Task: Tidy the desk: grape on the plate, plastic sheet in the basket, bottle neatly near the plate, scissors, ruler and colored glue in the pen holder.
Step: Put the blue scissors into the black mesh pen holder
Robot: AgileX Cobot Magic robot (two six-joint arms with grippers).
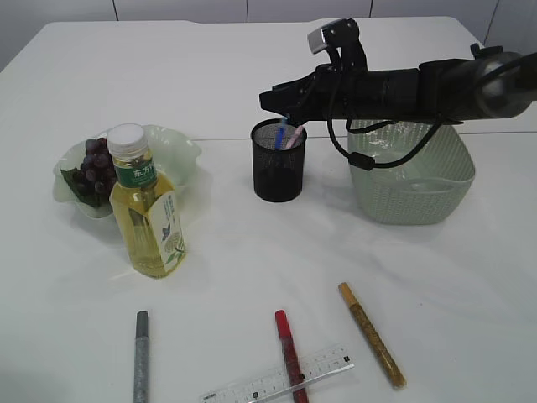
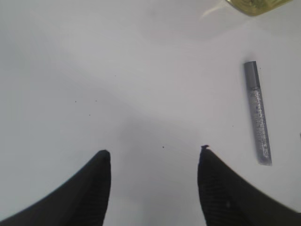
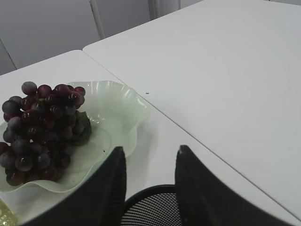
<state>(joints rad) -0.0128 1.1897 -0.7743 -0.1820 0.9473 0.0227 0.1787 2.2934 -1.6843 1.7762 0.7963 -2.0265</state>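
White tabletop (image 1: pixel 252 75) w/ seam, pale wall panels (image 3: pixel 47 28) behind.

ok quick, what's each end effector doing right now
left end effector: open, empty, over bare table.
right end effector: open, holding nothing, just above the pen holder.

Right arm (image 1: pixel 403 84) stretched horizontal toward left; right gripper (image 3: pixel 149 162) jaws apart, empty; left gripper (image 2: pixel 154 162) jaws wide, empty.
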